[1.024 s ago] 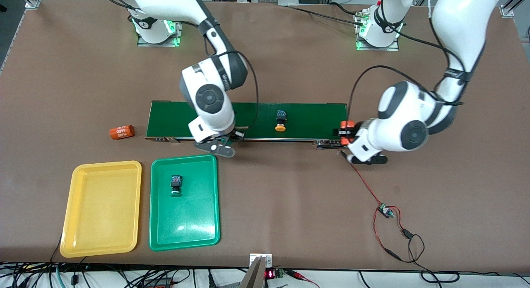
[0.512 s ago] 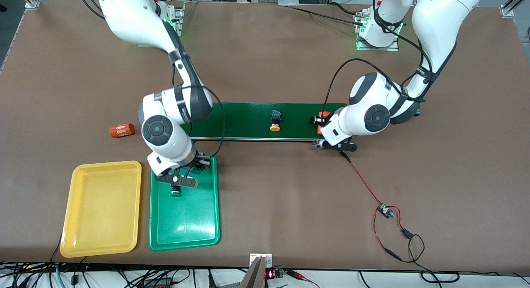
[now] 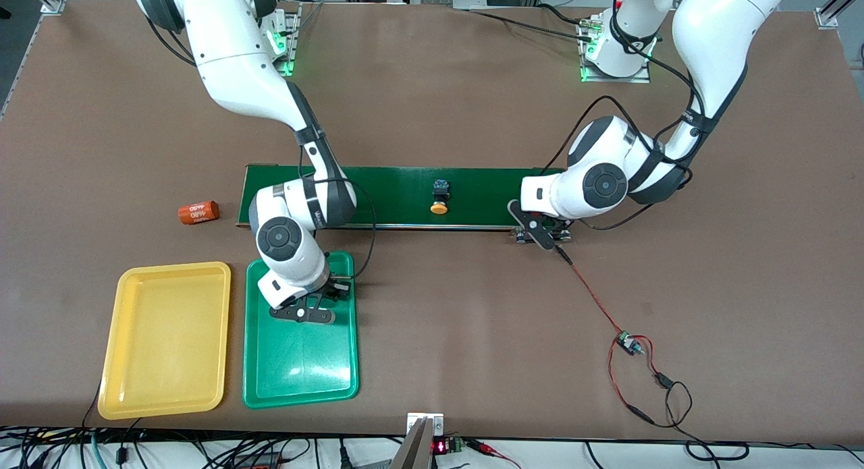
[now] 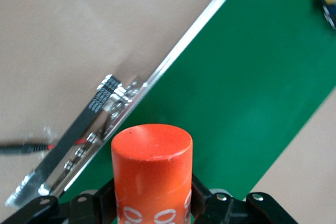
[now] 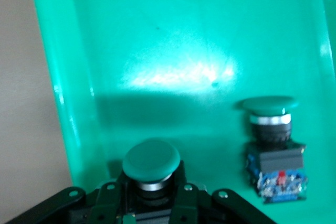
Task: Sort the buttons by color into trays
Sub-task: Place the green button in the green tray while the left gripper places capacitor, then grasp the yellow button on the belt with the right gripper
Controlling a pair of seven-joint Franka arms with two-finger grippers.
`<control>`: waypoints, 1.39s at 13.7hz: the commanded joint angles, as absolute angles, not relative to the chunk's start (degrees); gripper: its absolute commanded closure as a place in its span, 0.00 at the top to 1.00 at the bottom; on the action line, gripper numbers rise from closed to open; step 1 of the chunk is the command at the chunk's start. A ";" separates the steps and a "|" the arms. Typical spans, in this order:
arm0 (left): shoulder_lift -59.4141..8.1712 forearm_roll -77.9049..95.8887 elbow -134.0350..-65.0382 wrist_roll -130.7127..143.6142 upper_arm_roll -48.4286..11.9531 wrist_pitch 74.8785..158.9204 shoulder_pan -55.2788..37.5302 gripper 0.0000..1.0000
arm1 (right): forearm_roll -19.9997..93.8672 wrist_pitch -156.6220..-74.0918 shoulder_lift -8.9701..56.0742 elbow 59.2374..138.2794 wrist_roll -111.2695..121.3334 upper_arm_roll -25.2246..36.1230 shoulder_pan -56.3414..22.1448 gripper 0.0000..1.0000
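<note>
Green button point(image 5: 151, 167) clamped in right hand point(image 5: 152, 203) over green tray point(image 3: 300, 368), left hand point(image 4: 152, 208) gripping half-cropped orange cylinder point(image 4: 152, 177).

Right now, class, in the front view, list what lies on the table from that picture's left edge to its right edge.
Yellow tray → orange cylinder → green tray → yellow-orange button on the conveyor belt → red wire.

Green tray point(image 3: 300, 368) holding one green button point(image 5: 273, 148), yellow tray point(image 3: 165, 341)
</note>
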State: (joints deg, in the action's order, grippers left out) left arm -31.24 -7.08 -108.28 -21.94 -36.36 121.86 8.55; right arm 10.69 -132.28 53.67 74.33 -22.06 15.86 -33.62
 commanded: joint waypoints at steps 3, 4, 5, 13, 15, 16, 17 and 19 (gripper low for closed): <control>-31.20 -10.72 -109.77 -42.41 -37.79 121.46 8.53 0.25 | 11.16 -130.96 53.18 72.51 -19.16 15.38 -32.69 1.00; -31.29 -11.51 -110.04 -45.15 -37.97 121.55 8.35 0.29 | 11.34 -128.96 52.65 72.60 -19.51 15.38 -32.96 1.00; -31.64 -12.56 -110.47 -46.22 -38.06 121.73 7.74 0.35 | 11.69 -125.72 50.99 72.60 -19.51 15.38 -32.96 1.00; -30.07 -13.89 -109.69 -46.23 -39.55 119.98 7.73 1.00 | 11.78 -109.42 37.20 79.52 -25.29 15.21 -38.04 1.00; -28.75 -13.80 -107.41 -45.88 -39.64 116.04 7.82 1.00 | 11.87 -109.42 34.21 82.95 -28.81 15.21 -41.03 1.00; -27.26 -13.71 -106.18 -45.10 -39.73 113.14 7.82 1.00 | 11.87 -109.42 33.23 84.62 -29.61 15.21 -42.35 1.00; -25.85 -13.62 -105.48 -42.83 -39.81 110.85 7.91 1.00 | 11.87 -109.51 32.53 85.94 -30.32 15.21 -43.93 1.00; -22.69 -13.10 -105.12 -33.97 -39.81 107.15 9.57 1.00 | 11.95 -109.42 32.17 86.75 -35.57 15.12 -46.40 1.00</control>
